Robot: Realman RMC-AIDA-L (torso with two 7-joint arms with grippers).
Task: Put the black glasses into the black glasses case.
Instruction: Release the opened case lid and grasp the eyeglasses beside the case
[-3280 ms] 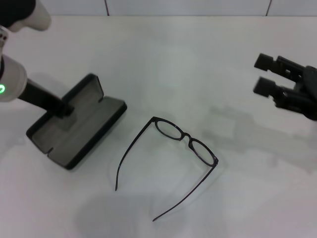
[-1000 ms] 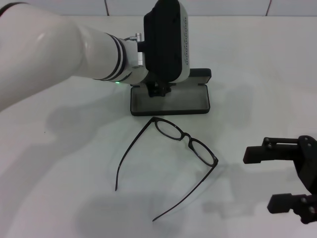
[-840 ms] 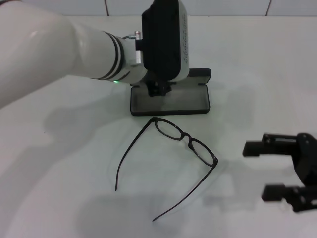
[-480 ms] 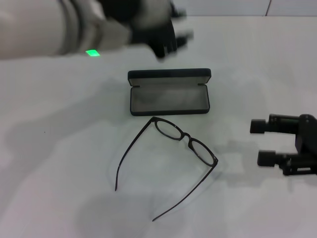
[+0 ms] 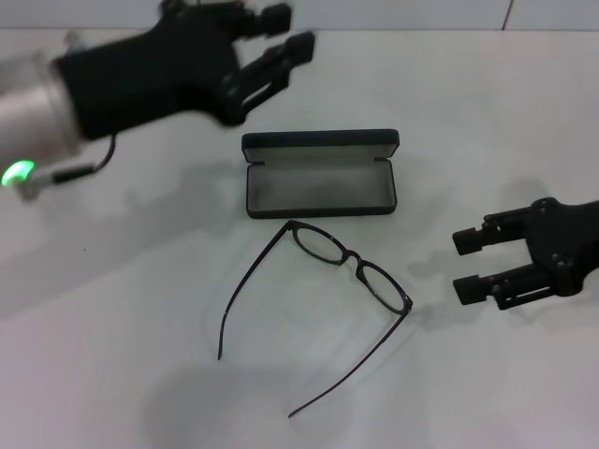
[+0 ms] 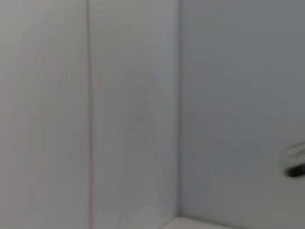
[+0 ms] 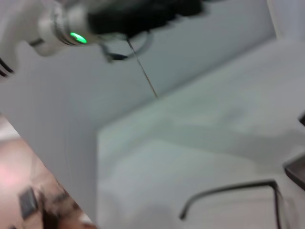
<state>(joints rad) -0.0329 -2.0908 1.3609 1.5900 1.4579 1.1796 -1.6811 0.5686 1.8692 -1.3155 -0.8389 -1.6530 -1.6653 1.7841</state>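
Note:
The black glasses case [image 5: 318, 185] lies open at the table's middle, grey lining up and lid standing at its far side. Just in front of it the black glasses [image 5: 355, 265] rest unfolded, their temple arms pointing toward the near edge. My left gripper [image 5: 288, 33] hovers open above and behind the case's left end, holding nothing. My right gripper [image 5: 465, 265] is open at the right, fingertips aimed at the glasses and a short gap from the right lens. One temple arm of the glasses [image 7: 228, 190] shows in the right wrist view.
The white table [image 5: 112, 309] has open surface on the left and in front of the glasses. A white wall [image 6: 133, 114] fills the left wrist view. The left arm [image 7: 138, 12] crosses the top of the right wrist view.
The left gripper carried the case from the far left to the middle, let go and lifted away to the back left. The right gripper came down toward the glasses.

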